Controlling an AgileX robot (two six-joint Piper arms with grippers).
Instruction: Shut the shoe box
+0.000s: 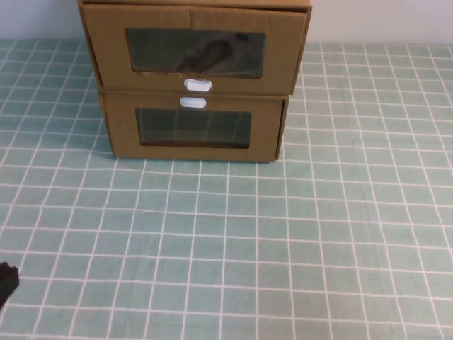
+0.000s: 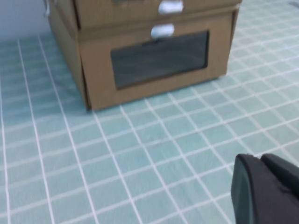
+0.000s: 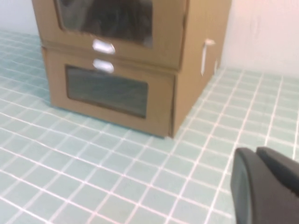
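We see the shoe box (image 1: 195, 53) top drawer poking out, not shut yet; left gripper (image 2: 266, 191) & right gripper (image 3: 266, 186) wait far back, their fingers shut.

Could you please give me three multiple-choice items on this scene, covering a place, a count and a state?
1. Where is the shoe box? A on the other box; B under it; C beside it.
2. How many white tabs show on the box fronts? A one; B two; C four.
3. How do the left gripper and right gripper stand? A both clear of the boxes; B left touching the shoe box; C right touching it.

Answers: 1 A, it is the upper of the stack. 2 B, one tab per front. 3 A, both hang over the mat, short of the boxes.
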